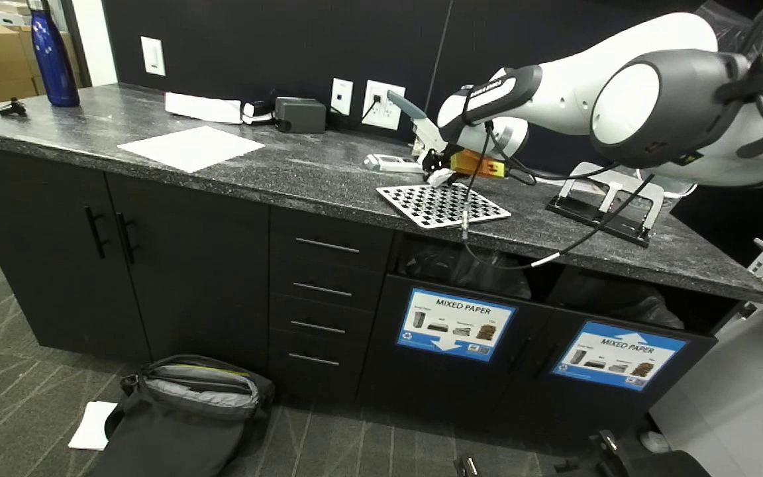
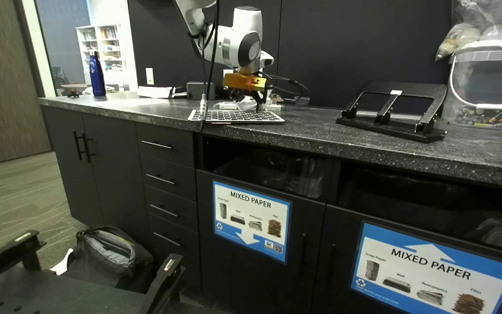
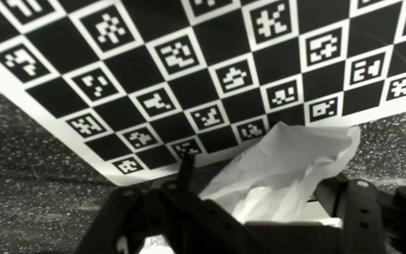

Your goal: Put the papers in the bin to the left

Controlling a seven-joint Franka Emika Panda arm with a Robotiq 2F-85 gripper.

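A crumpled white paper wad (image 3: 287,158) lies between my gripper's fingers in the wrist view. It also shows under the gripper in an exterior view (image 1: 440,177) and in an exterior view (image 2: 246,104). My gripper (image 3: 259,173) is open, with its fingers wide apart around the wad. The right finger seems to touch the wad; the left shows a dark gap at its tip. The gripper (image 1: 433,169) is low over the counter at the back edge of the checkered board (image 1: 414,209). The left bin (image 1: 381,371) has a blue-and-white label and a plastic liner below the counter.
A similar right bin (image 1: 534,397) stands beside it. A white device with a grey handle (image 1: 395,163) stands behind the gripper. A black metal stand (image 1: 603,218) is to the right. A flat white sheet (image 1: 193,147), a grey box (image 1: 300,116) and a blue bottle (image 1: 53,63) are left.
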